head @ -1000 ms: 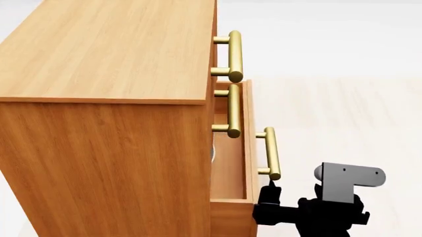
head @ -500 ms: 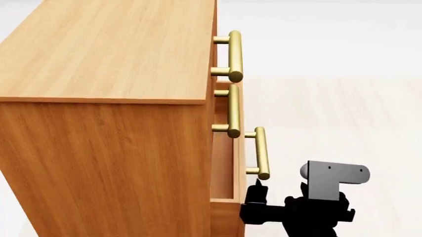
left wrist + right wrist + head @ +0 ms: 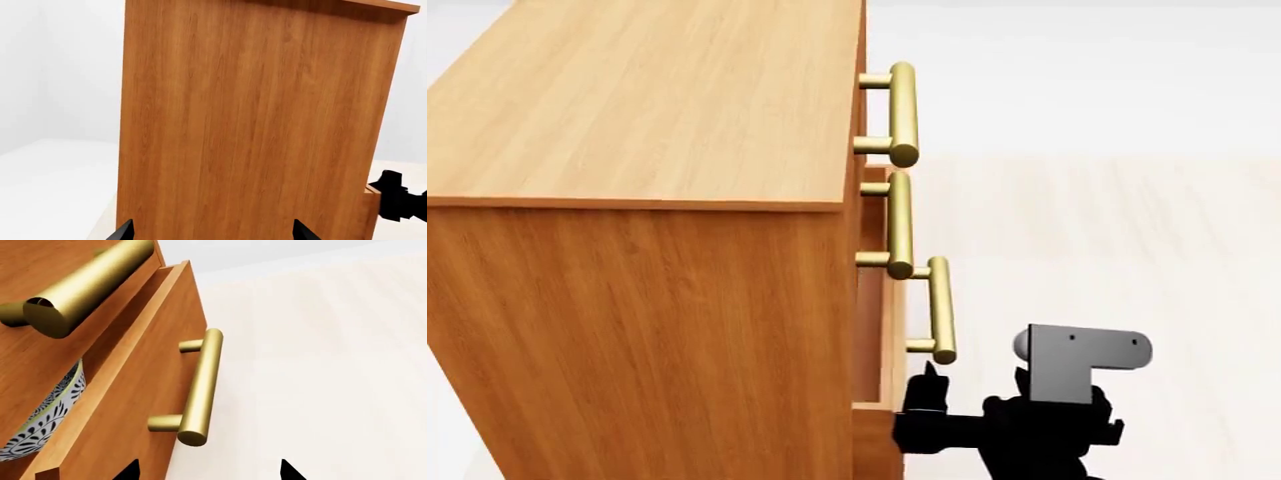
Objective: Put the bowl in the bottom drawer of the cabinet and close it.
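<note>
The bowl (image 3: pixel 47 415) sits inside the nearly shut bottom drawer (image 3: pixel 133 405); the right claw (image 3: pixel 207 471), spread, hangs near its handle (image 3: pixel 200 387).

1. One cabinet (image 3: pixel 641 250).
2. Three brass handles (image 3: pixel 902 112), one above the other down its front.
3. One patterned bowl (image 3: pixel 47 422), inside the bottom drawer (image 3: pixel 133 405).
4. Two grippers, the right gripper (image 3: pixel 924 400) and the left gripper (image 3: pixel 210 232).

Flat, bright sim lighting is washing out floor and walls to near white. Soft highlights are showing along the brass handle (image 3: pixel 199 390); the cabinet (image 3: pixel 641 250) side is rendering darker than its top. Everything is staying sharp, no blur.
</note>
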Motion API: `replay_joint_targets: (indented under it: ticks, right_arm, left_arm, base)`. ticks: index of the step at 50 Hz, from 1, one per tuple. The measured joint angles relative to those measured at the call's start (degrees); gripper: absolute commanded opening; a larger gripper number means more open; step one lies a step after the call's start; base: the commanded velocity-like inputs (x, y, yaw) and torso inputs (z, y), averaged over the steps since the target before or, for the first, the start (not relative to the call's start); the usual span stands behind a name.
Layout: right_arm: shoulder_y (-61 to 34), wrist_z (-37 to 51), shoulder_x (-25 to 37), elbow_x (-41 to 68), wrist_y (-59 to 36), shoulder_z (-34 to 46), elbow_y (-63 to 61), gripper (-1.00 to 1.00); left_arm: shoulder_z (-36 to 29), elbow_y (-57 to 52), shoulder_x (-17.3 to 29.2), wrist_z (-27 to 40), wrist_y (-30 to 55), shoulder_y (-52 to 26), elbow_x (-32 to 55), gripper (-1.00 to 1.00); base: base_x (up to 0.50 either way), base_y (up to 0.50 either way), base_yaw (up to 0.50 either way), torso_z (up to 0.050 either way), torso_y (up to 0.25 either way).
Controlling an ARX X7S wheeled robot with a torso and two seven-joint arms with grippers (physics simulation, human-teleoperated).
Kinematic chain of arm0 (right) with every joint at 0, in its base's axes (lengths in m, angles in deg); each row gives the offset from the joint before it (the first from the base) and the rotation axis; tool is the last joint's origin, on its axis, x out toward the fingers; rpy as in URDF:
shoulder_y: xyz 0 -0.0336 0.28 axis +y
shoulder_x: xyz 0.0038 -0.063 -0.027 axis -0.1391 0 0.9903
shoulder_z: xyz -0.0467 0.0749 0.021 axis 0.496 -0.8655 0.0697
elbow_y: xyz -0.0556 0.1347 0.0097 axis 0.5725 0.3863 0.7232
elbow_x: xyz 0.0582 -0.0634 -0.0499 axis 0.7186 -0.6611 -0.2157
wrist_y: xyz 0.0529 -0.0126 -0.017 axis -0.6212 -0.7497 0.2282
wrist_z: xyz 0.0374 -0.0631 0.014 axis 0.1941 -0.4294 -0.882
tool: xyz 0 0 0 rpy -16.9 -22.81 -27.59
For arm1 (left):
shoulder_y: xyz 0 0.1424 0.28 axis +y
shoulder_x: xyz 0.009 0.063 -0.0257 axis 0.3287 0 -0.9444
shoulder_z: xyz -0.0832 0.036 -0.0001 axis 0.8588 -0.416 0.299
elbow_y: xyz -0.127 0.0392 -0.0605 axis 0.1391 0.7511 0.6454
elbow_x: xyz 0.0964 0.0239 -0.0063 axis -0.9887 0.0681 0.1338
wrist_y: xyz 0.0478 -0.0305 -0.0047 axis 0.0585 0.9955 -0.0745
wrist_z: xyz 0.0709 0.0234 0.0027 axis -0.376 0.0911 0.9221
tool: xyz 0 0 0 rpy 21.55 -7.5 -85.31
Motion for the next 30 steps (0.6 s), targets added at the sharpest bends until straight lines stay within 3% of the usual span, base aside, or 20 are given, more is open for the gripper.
replay_joint_targets:
  ticks: [30]
  right_arm:
    - [-0.82,0.40,-0.98,0.36,1.40,2.87,1.37,1.00]
  left_arm:
    - [-0.16,0.02,0.09,0.15,-0.02,-0.14,0.18,1.00]
  base:
    - [0.00,0.00,0.00,-0.001,0.000]
